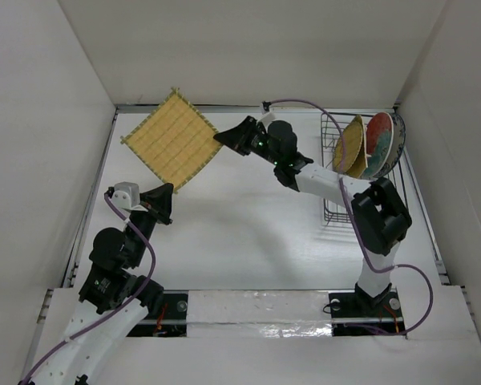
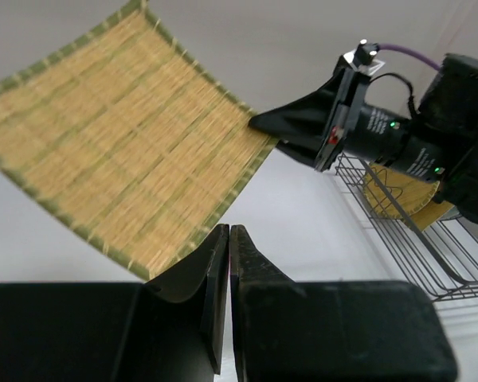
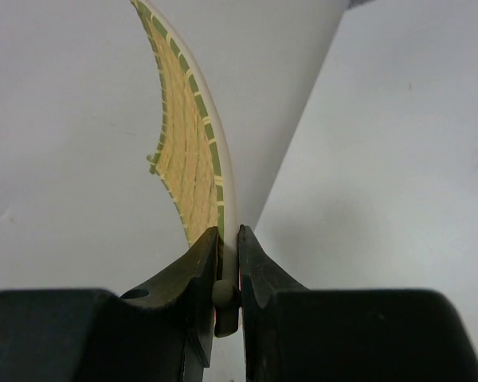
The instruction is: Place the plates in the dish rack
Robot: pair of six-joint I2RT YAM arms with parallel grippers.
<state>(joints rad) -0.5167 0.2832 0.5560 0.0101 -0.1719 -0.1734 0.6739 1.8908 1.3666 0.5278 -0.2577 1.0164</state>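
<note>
One white table (image 1: pixel 248 233), seen from above. At far right, dark wire dish rack (image 1: pixel 333 213), holding on edge a round yellow bamboo plate (image 1: pixel 351 146) and a red-and-teal ceramic plate (image 1: pixel 378 138). At far left, lifted and tilted, square yellow bamboo plate (image 1: pixel 172 138). Clamped on its right corner, right gripper (image 1: pixel 222 136). Just beside its near corner, left gripper (image 1: pixel 169 191), jaws together, gripping nothing.

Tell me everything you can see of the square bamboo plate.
The square plate is woven of yellow bamboo strips with a green-stitched border, slightly curved. It hangs tilted above the table, at its far left. The right gripper is shut on its right corner. The left gripper, shut, is just beside its near corner, gripping nothing.
</note>
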